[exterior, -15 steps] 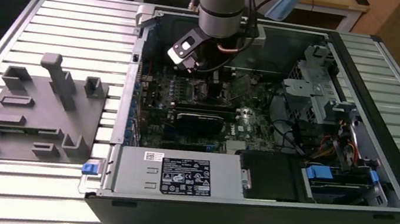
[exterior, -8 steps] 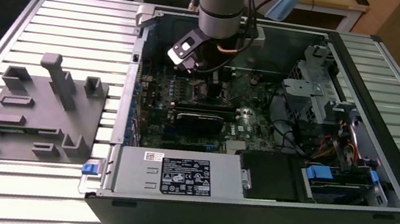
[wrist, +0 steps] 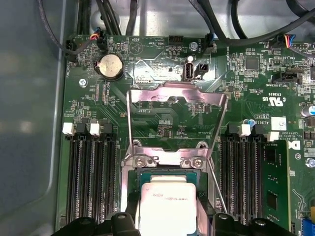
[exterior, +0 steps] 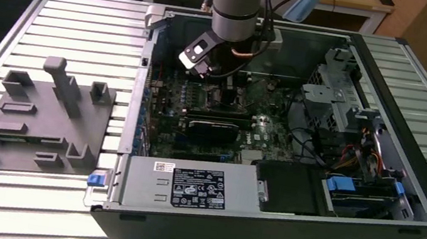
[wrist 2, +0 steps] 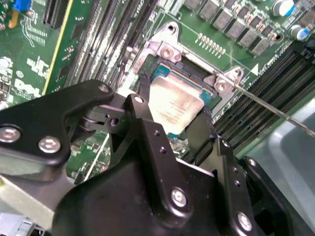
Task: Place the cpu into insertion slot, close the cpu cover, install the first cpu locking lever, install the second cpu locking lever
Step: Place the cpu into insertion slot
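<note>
The tool [wrist 2: 175,112] clasps the cpu [wrist 2: 173,101]; insertion slot [wrist 2: 170,73] directly beneath it.

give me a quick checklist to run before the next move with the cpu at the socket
1. cpu cover swung up, clear of the insertion slot: ok.
2. cpu between the fingers of the gripper, gripped on both sides: ok.
3. cpu edges look square with the slot in the first wrist view: ok.
4. cpu fully seated in the slot: cannot tell.
5. Wire locking lever out to the side, off the cover: ok.
</note>
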Controlling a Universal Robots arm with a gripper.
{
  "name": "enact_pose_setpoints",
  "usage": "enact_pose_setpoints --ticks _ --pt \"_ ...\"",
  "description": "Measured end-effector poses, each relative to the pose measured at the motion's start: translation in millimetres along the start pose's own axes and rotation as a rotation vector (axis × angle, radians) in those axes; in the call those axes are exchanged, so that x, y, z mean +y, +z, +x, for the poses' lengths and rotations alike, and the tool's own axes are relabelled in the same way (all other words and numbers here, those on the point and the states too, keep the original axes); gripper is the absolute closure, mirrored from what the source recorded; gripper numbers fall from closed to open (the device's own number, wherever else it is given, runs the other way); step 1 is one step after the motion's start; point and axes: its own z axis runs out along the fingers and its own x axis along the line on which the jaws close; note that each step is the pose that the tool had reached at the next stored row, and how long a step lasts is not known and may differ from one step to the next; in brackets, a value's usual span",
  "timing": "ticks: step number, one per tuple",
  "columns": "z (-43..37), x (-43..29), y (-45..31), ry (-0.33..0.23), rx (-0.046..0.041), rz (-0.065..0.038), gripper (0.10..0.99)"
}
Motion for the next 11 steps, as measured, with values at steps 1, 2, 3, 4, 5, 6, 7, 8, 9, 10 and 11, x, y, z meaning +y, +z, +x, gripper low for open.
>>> enact_pose_setpoints --ticks 1,2,3,4,5,6,7,8,9,10,11 --pt "0.0 0.0 0.0 0.000 0.0001 0.000 0.545" --pt "0.0 0.0 0.0 0.000 0.0000 0.000 0.545" --pt "0.1 0.0 0.1 0.000 0.0000 0.000 0.545" --pt "0.1 0.0 0.1 0.000 0.0001 0.000 0.545" --pt "0.1 0.0 0.1 0.000 0.0001 0.000 0.545" --pt "0.1 0.0 0.1 0.000 0.0001 0.000 0.545" --pt "0.1 0.0 0.1 0.000 0.0001 0.000 0.545" --pt "0.2 0.0 0.2 0.000 0.0004 0.000 0.533" --pt "0.2 0.0 0.2 0.000 0.0002 0.000 0.533" --pt "0.2 0.0 0.2 0.000 0.0002 0.000 0.533" --pt "0.2 0.0 0.2 0.000 0.0002 0.000 0.471"
